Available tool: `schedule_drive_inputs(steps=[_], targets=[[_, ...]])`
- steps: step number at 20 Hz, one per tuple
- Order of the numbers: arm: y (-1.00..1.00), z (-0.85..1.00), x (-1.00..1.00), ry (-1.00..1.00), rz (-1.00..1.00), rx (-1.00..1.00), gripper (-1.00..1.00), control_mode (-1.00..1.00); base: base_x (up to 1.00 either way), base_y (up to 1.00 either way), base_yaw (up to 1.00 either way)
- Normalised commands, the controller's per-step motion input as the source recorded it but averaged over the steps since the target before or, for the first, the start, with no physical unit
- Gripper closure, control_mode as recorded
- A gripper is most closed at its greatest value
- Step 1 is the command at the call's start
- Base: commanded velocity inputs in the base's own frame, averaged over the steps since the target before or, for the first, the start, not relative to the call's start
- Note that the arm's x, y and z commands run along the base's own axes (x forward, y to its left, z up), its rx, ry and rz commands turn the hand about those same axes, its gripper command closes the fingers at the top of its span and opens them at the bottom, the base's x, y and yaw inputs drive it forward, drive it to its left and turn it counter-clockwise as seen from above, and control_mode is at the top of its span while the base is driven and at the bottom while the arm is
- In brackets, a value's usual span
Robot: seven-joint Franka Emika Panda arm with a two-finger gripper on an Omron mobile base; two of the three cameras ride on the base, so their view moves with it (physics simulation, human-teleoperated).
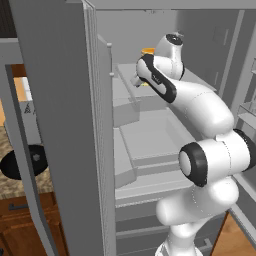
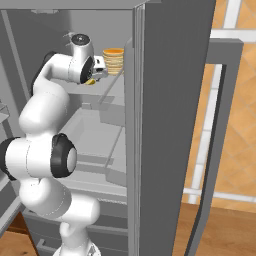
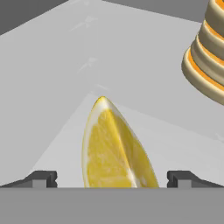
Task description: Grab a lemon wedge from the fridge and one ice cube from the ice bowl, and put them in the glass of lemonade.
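gripper (image 3: 111, 179): jaws spread wide, one tip either side of the wedge, clamped on nothing
wedge (image 3: 114, 146): on the upper fridge shelf, between the open tips and just ahead of the hand (whether a tip already touches it cannot be told); in the right base view a speck of yellow shows under the hand
shelf (image 3: 65, 65): pale grey, bare around the wedge
pancakes (image 3: 209, 52): a tan stack beyond the wedge and to one side, apart from it; not wanted
fridge (image 2: 170, 100): doors swung open, the arm reaching deep inside at upper-shelf height
bowl (image 1: 30, 161): black, on the counter outside, seen past the left door; well apart from the arm
done, as I judge it: fridge opened, hand lined up on the wedge
left, as I judge it: close on the wedge, lift it out, carry it to the lemonade, then fetch one ice cube from the bowl and drop that in too (so most of the job remains)
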Motion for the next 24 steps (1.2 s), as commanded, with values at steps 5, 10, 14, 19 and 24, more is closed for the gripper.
schedule_drive_inputs(steps=[5,10,14,19,24], targets=[[0.01,-0.10,-0.07,0.03,0.00,-0.01,1.00,-1.00,0.00,0.00,0.00],[0.00,-0.05,-0.10,0.02,0.00,0.00,1.00,-1.00,0.00,0.00,0.00],[0.00,0.00,-0.54,-0.04,0.02,0.01,1.00,-1.00,0.00,0.00,0.00],[-0.01,0.00,-1.00,-0.14,0.06,0.01,1.00,-1.00,0.00,0.00,0.00],[-0.11,0.00,-1.00,-0.06,0.02,0.00,1.00,-1.00,0.00,0.00,0.00]])
